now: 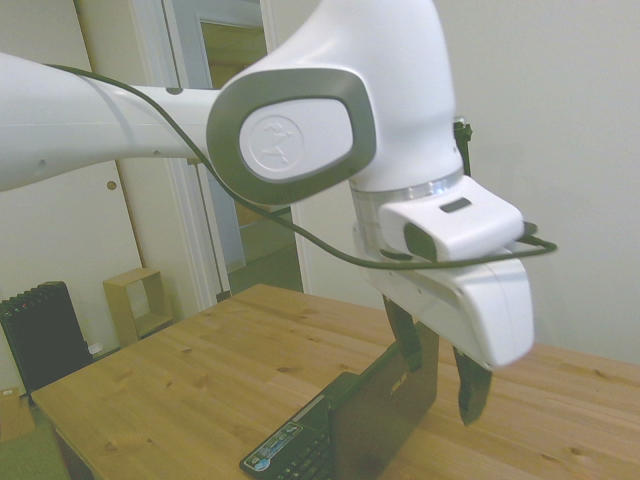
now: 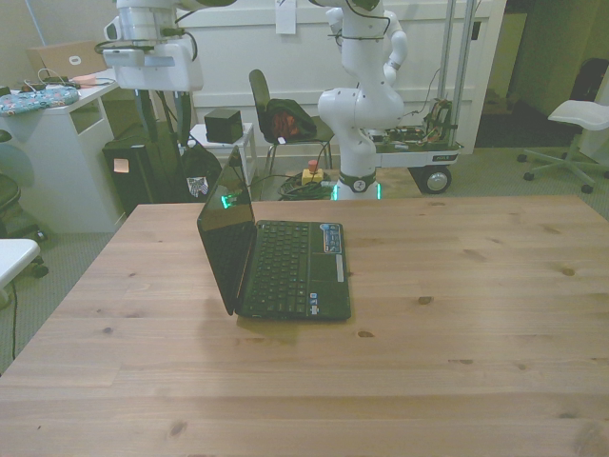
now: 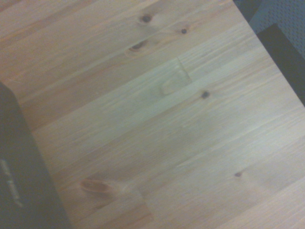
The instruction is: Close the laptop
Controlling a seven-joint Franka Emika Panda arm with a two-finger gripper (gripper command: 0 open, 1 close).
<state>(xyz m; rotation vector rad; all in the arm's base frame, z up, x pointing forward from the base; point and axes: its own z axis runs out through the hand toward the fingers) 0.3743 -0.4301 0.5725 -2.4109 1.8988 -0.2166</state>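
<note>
White Franka arm [image 1: 300,130] fills the side view, its tool [image 1: 437,375] hanging over one open laptop [image 2: 276,262].

One black matte laptop sits on the knotty pine bench [image 2: 457,324], toward the front view's left, lid upright, dark keyboard exposed, a small silver logo on the lid's back. Two dark, tapered fingers [image 1: 472,385] stand apart, holding nothing, just behind the lid's top edge. From the wrist, one dark lid corner [image 3: 19,171] borders bare planks.
</note>
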